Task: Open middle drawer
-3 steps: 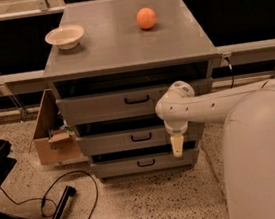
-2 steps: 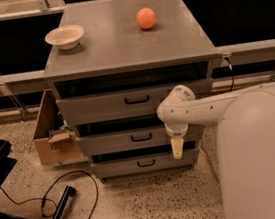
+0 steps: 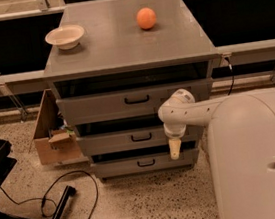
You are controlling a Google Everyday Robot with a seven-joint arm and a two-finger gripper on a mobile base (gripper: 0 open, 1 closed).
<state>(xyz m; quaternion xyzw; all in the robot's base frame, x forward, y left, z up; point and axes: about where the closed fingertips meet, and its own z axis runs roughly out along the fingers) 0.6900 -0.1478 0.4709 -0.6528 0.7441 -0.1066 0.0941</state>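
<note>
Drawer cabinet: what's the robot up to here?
The robot's arm reaches across the front of the grey cabinet, and its hand hangs pointing down in front of the middle drawer, right of its black handle and not on it. The drawer does not look pulled out yet. A bowl and an orange sit on top.

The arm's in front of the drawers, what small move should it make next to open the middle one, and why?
Probably shift the gripper left and slightly up. It hangs pointing down, right of and a bit below the black handle of the middle drawer, so it is not on the handle yet.
</note>
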